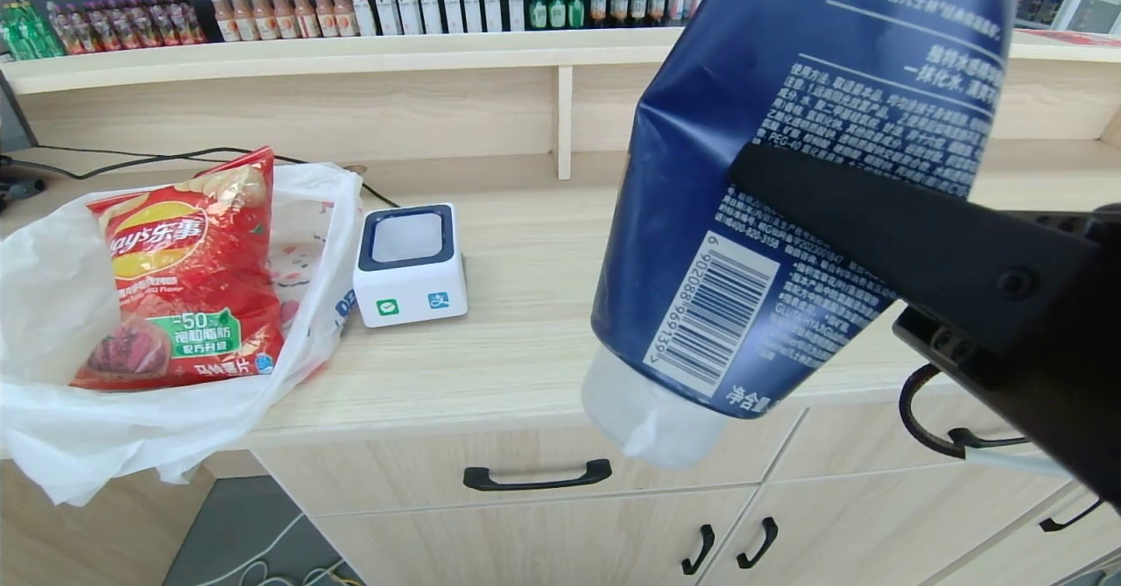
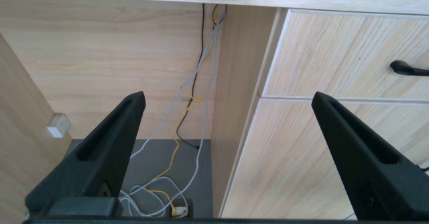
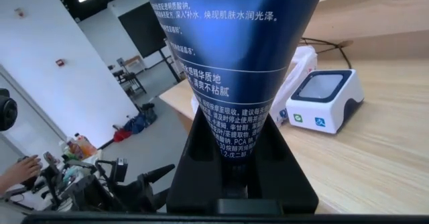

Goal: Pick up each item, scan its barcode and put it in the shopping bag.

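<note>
- While the blue tube (image 1: pixel 788 174) hung cap-down in the air, above the counter's (image 1: pixel 543 323) front edge and well to the right of the scanner (image 1: pixel 410 264), its barcode (image 1: pixel 711 314) faced the head camera, not the scanner's window.
- The right gripper (image 3: pixel 231 140) was clamped on the tube's body, with one finger lying just above the barcode and not covering it.
- The step in hand looked like the scan. The tube needed carrying left over the scanner and turning at the wrist until the barcode looked down into the window.
- Holding the printed face flat and steady over the window would likely have read best. The soft wall already showed a crease near the finger, so squeezing harder risked warping the code.
- The shopping bag (image 1: pixel 52 288) lay just left of the scanner with a red chips packet (image 1: pixel 188 279) inside. The tube belonged there only after the scan.
- The left gripper (image 2: pixel 228 100) hung low before the cabinet fronts, its fingers spread wide and holding nothing.
</note>
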`<state>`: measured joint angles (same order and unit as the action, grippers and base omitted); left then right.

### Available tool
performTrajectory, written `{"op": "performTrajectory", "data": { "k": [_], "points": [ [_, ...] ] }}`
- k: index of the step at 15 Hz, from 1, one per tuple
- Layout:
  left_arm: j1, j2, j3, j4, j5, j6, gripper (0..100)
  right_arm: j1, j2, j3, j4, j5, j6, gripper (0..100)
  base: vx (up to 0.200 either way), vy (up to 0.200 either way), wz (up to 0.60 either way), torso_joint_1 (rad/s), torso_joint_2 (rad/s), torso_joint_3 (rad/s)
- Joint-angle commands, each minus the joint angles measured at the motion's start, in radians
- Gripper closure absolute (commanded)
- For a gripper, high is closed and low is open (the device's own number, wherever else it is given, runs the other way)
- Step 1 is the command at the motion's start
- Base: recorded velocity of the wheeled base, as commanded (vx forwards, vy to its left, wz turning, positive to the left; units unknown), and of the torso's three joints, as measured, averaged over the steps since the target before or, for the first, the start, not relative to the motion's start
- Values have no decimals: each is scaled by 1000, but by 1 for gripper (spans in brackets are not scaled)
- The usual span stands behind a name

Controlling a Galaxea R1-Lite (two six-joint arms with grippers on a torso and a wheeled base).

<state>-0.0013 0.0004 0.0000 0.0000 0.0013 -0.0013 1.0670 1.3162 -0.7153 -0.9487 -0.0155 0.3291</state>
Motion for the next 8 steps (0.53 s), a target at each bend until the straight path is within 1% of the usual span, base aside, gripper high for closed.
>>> {"op": "performTrajectory", "data": {
  "k": [1,5,8],
  "points": [
    [0,0,0,0,0,0,0,1,6,-3,-1,0,1,100,0,0,0,0,0,0],
    [0,0,0,0,0,0,0,5,9,-6,-1,0,-1,100,0,0,0,0,0,0],
    [0,0,0,0,0,0,0,8,12,-3,-1,2,-59,100,0,0,0,0,0,0]
  ]
}}
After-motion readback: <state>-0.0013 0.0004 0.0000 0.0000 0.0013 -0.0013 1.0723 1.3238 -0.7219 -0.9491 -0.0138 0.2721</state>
